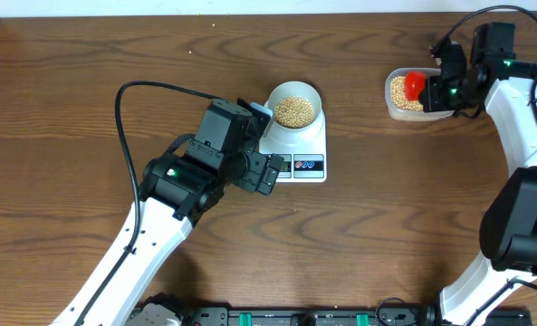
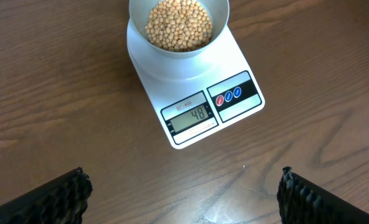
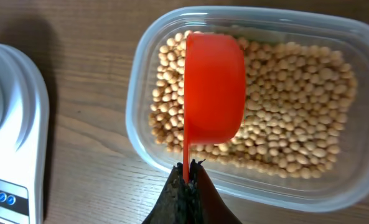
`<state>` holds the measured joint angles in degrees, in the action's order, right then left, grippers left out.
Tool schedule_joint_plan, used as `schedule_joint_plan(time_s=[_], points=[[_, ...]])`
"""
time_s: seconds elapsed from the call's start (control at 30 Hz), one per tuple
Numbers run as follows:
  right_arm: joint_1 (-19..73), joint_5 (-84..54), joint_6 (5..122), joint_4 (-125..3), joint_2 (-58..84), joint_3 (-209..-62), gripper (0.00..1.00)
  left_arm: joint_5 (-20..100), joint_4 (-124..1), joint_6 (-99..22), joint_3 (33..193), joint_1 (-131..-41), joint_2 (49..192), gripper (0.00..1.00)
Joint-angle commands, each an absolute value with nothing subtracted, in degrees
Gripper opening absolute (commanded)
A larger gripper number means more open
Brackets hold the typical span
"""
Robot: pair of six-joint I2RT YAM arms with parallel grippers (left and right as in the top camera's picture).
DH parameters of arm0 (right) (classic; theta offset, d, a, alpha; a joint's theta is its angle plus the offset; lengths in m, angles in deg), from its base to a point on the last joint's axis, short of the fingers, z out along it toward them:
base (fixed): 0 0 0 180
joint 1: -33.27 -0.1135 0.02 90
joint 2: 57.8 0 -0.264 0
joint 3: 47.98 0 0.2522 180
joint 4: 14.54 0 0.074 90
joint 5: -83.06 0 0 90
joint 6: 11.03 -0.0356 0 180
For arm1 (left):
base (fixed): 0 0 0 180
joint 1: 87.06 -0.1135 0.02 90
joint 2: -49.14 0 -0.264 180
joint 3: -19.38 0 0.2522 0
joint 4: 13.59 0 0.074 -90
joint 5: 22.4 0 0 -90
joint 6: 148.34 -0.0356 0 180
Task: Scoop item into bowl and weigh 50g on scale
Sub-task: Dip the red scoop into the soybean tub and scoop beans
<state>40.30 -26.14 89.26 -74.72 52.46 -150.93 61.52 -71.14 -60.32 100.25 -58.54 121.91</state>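
Sitting in the bowl [image 1: 292, 132] on the scale [image 1: 310, 147], a heap of tan-yellow beans [image 1: 294, 110] fills the middle and leaves the pale inner wall bare around it. The bowl stands on the back part of the scale, away from the display [image 2: 191, 116]. It overhangs the scale's far edge a little. The display shows 48, and the three round buttons [image 2: 229, 96], one red and two blue, lie just beside it on the same front edge.

To the scale's right in the overhead view, well apart from it, stands a clear plastic tub [image 1: 393, 108] with rounded corners. More of the same beans [image 3: 296, 112] cover its floor in a loose layer.

Over the side of the tub nearer the scale hangs a red scoop [image 3: 214, 87]. It is turned on its side, so only its outer wall shows. What it carries, and whether it touches the beans below, cannot be told. The right gripper [image 3: 185, 171] is clamped tight on the scoop's thin handle, at the tub's near rim.

The left gripper [image 2: 183, 185] hovers just left of the scale in the overhead view. Its fingers [image 2: 72, 193] are spread wide with nothing between them. From its wrist camera the scale's front edge lies ahead of the fingers and apart from them. The brown wooden table [image 1: 87, 54] carries the scale and the tub.
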Motion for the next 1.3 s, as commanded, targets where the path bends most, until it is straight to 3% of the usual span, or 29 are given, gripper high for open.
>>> schedule_joint_plan(time_s=[0.0, 0.57, 1.03, 1.27], points=[[39.3, -28.3, 88.4, -74.8, 54.0, -150.8, 0.01, 61.2, -71.5, -61.1, 100.1, -58.7, 122.3, 0.98], [39.0, -33.5, 88.4, -74.8, 55.7, -150.8, 0.01, 61.2, -71.5, -61.1, 100.1, -58.7, 122.3, 0.98], [44.9, -47.5, 88.4, -74.8, 55.7, -150.8, 0.01, 61.2, -71.5, -61.1, 100.1, -58.7, 122.3, 0.98], [47.5, -48.1, 88.4, -75.5, 55.7, -150.8, 0.01, 61.2, -71.5, -61.1, 100.1, -58.7, 122.3, 0.98]])
